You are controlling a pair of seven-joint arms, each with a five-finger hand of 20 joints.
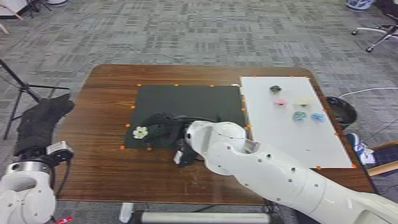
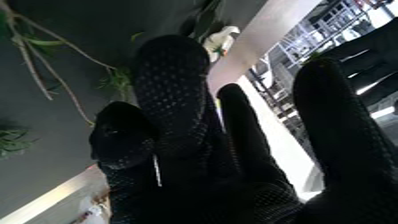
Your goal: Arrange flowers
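Has right hand [image 1: 161, 126] over near left part of dark mat [image 1: 191, 100], beside white flower [image 1: 140, 132], with straight, partly spread fingers. Has left hand [image 1: 46, 114] left of table [image 1: 99, 110]; can't tell how held.

In the head view, the right hand [image 1: 160, 127] blurred into the black mat [image 1: 182, 99] below, and the white flower [image 1: 140, 132] beside it was too small for detail. Leafy green stems [image 2: 12, 21] beside the hand ran off the wrist view's edge.
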